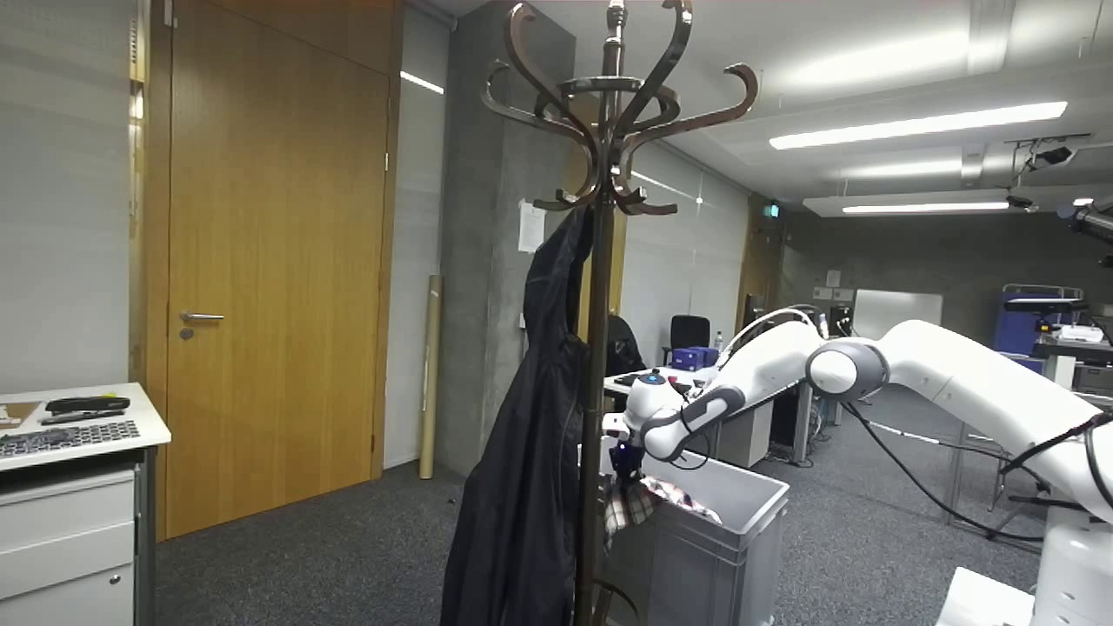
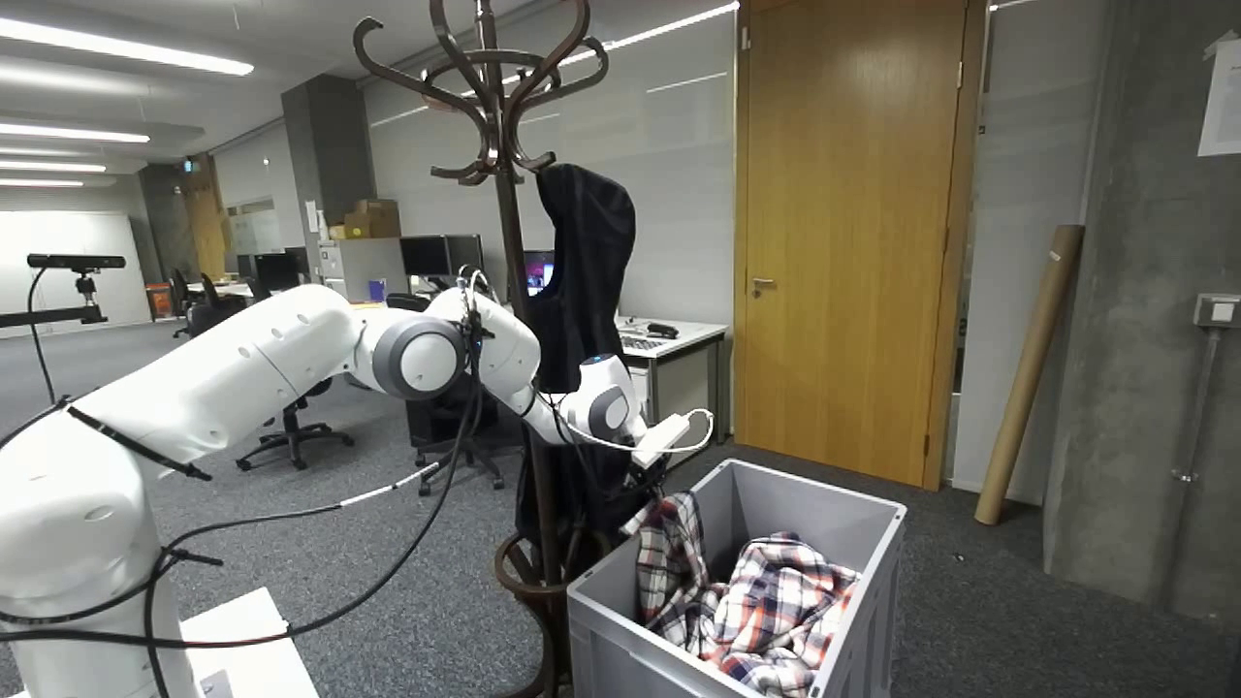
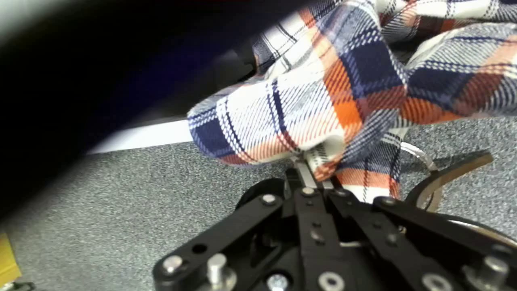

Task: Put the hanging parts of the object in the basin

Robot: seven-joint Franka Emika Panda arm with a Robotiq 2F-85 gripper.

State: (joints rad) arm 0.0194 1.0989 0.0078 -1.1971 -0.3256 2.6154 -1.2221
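Observation:
A plaid shirt in white, navy and orange [image 2: 776, 601] lies mostly bunched inside the grey basin [image 2: 620, 645]. One part of it rises up the basin's inner side to my gripper [image 2: 648, 485]. In an exterior view, plaid cloth [image 1: 628, 509] hangs outside the rim of the basin [image 1: 704, 565], below my gripper [image 1: 626, 461]. In the wrist view, my gripper [image 3: 315, 171] is closed on a fold of the shirt [image 3: 315, 113]. The cloth covers the fingertips, and a flap hangs beside them over the floor.
A dark wooden coat stand [image 1: 600, 348] with a black jacket [image 1: 530, 487] stands close beside the basin and arm. It also shows in an exterior view [image 2: 514, 223]. Its curved base ring [image 3: 448, 173] is near the gripper. Cables [image 2: 388, 582] hang from the arm.

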